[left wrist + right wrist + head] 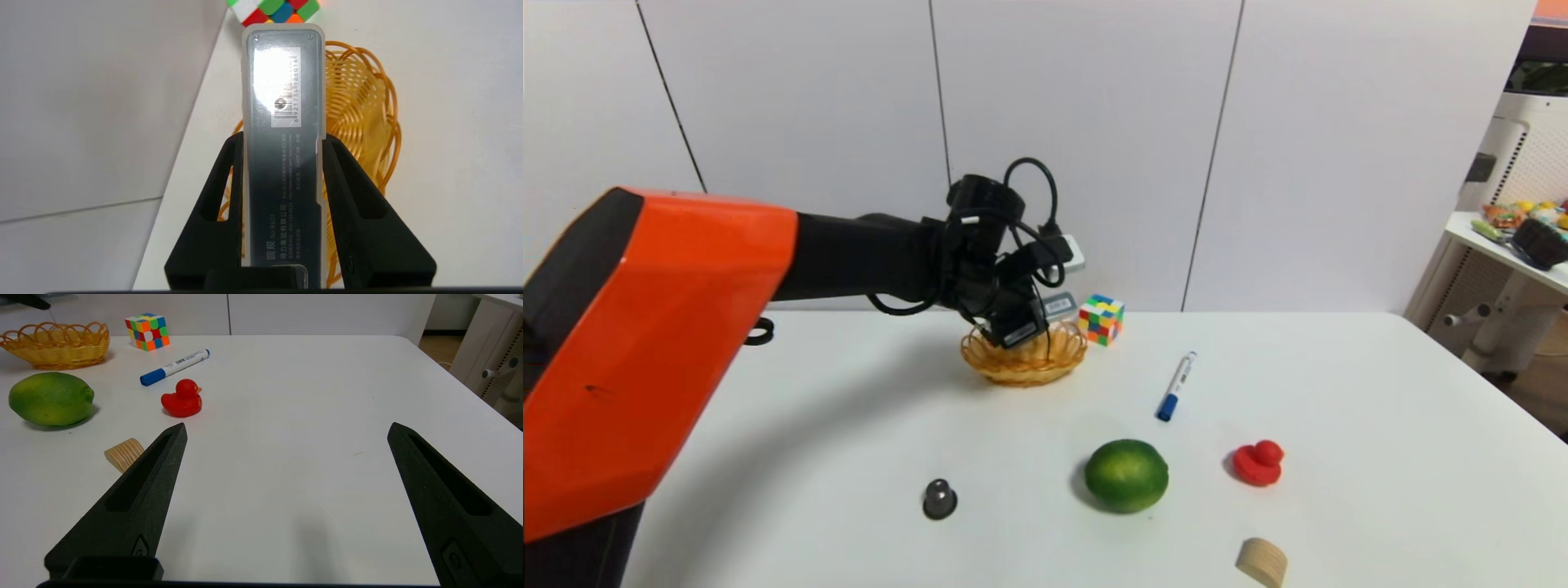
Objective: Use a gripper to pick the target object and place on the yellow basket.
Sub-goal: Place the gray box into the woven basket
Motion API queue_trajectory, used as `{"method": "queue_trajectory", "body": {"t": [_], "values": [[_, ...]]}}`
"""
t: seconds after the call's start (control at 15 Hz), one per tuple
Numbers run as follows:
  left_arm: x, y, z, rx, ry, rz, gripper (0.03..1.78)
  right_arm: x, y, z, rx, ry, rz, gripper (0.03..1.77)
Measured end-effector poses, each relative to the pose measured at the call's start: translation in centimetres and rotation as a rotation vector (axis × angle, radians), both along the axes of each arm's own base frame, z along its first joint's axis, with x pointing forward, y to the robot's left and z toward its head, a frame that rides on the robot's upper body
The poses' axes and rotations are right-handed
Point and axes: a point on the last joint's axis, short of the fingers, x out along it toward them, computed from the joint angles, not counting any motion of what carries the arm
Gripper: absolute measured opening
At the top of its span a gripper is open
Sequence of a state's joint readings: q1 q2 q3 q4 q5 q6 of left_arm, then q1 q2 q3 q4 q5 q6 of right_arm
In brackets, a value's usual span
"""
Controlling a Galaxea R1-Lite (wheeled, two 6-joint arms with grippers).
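My left gripper (pixel 1021 325) hangs just above the yellow basket (pixel 1023 369) at the back of the table, shut on the target object (pixel 1058 305), a slim grey bar with a white barcode label. In the left wrist view the bar (pixel 284 175) is clamped between both black fingers (pixel 222 196), its labelled end reaching out past the left gripper (pixel 282 141) over the basket (pixel 361 110). The right gripper (pixel 287 426) does not show in the head view; it stands open over bare table with nothing between its fingers. The basket (pixel 55 345) also shows far off in the right wrist view.
A colour cube (pixel 1101 318) stands just right of the basket. A blue-capped marker (pixel 1177 385), a green fruit (pixel 1126 474), a red duck (pixel 1258 463), a wooden piece (pixel 1263 561) and a small black knob (pixel 939 498) lie nearer. A side table (pixel 1503 245) stands at the right.
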State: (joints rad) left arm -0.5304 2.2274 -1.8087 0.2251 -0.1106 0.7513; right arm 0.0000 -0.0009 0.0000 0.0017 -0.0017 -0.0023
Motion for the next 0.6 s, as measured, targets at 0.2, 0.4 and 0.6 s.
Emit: {"method": "queue_trajectory", "body": {"t": [0.2, 0.4, 0.6], "values": [[0.8, -0.2, -1.8, 0.018, 0.033, 0.004, 0.63, 0.0, 0.0, 0.0, 0.0, 0.0, 0.0, 1.69], [1.5, 0.9, -2.8, 0.046, 0.079, 0.032, 0.63, 0.0, 0.0, 0.0, 0.001, 0.0, 0.0, 1.69], [2.1, 1.4, -3.1, 0.043, 0.088, 0.05, 0.63, 0.0, 0.0, 0.0, 0.001, 0.0, 0.0, 1.69]]}}
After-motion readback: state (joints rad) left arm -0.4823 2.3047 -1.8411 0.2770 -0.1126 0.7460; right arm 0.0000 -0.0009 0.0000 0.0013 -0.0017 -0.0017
